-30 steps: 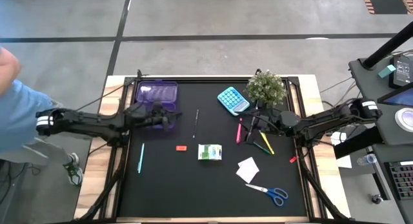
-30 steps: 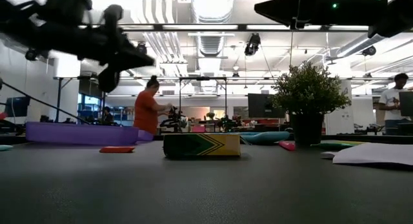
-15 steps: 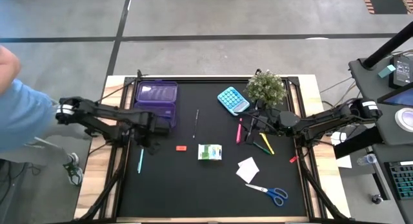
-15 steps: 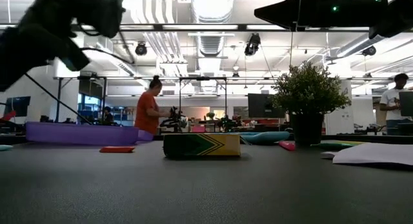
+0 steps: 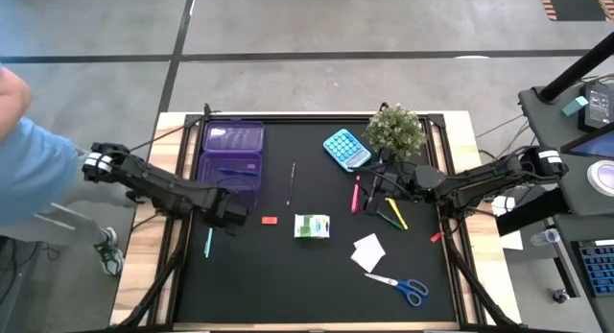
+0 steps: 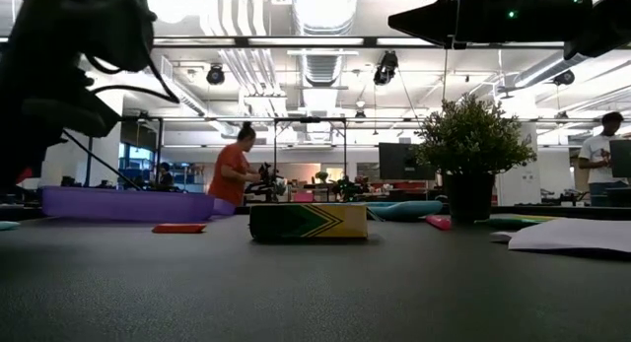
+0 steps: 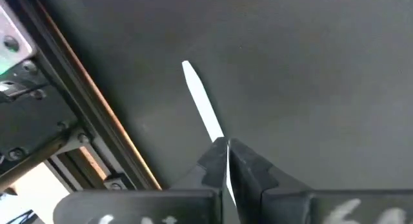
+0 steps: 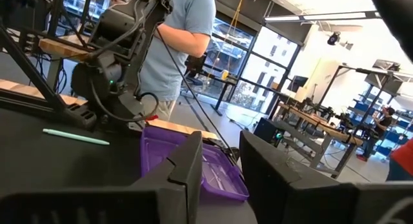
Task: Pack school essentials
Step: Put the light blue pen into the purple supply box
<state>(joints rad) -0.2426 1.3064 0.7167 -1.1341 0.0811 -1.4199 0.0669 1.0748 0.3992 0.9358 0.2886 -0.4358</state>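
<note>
Two arms reach in over the black bench (image 5: 317, 295), one from each side. The left tool (image 5: 230, 216) sits low near the left edge, its fingers almost together. In its wrist view the tips (image 7: 227, 146) are over the middle part of the teal pen (image 7: 200, 101), which lies flat on the bench. Whether they touch the pen cannot be told.

The right tool (image 5: 377, 184) hangs near the right edge, just in front of the potted plant (image 5: 395, 129) at the back. Its fingers stand a narrow gap apart with nothing between them.

The purple case (image 5: 231, 153) lies open at the back left corner with a blue pen (image 5: 230, 172) inside. A black pen (image 5: 292, 179) lies just beside the case, and a pink pen (image 5: 356, 194) lies by the right tool. The green and yellow pens (image 5: 393, 216) lie in a V near the right edge.

The red eraser (image 5: 270, 219) and the green-white pack (image 5: 312, 225) sit mid-bench, near each other but apart. The paper square (image 5: 368, 251) and the blue-handled scissors (image 5: 403, 288) lie toward the front right corner.
</note>
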